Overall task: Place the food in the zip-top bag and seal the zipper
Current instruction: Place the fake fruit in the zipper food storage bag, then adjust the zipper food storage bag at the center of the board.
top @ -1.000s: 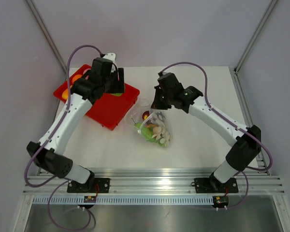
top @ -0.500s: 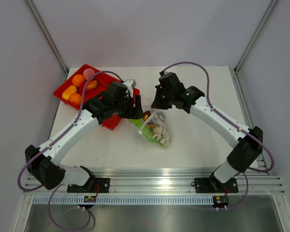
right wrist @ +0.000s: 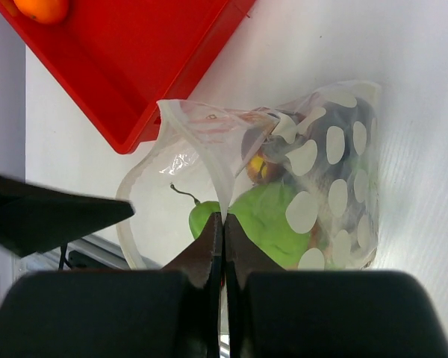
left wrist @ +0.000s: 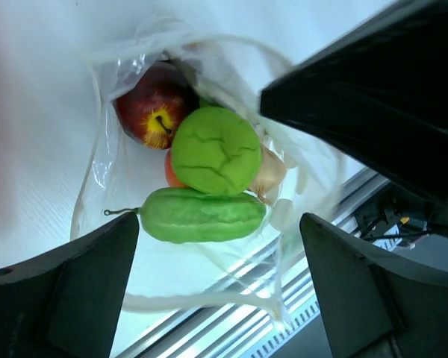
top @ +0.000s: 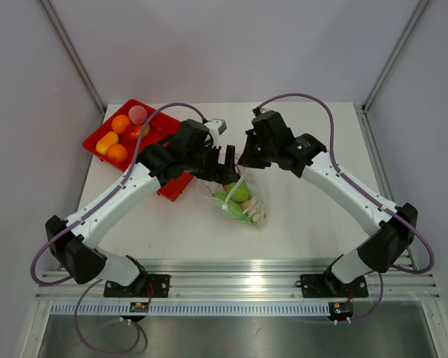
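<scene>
The zip-top bag (top: 247,206) lies mid-table with its mouth held up. Inside it I see a red apple (left wrist: 153,108), a round green piece (left wrist: 215,151), a green cucumber (left wrist: 201,216) and other food behind the white dots (right wrist: 313,212). My right gripper (right wrist: 223,224) is shut on the bag's mouth edge and holds it raised; from above it (top: 246,165) sits just over the bag. The zipper strip (right wrist: 125,227) curves round the open mouth. My left gripper (left wrist: 218,224) is open and empty right above the mouth, and shows from above (top: 229,158) next to the right one.
The red tray (top: 155,128) stands at the back left, partly under my left arm. It holds orange fruits (top: 121,124) and a pink one (top: 137,113). The aluminium rail (top: 231,280) runs along the near table edge.
My left gripper came from the red tray to the bag mouth carrying a green piece and opened; the green piece now lies in the bag. The right gripper kept hold of the mouth edge.
</scene>
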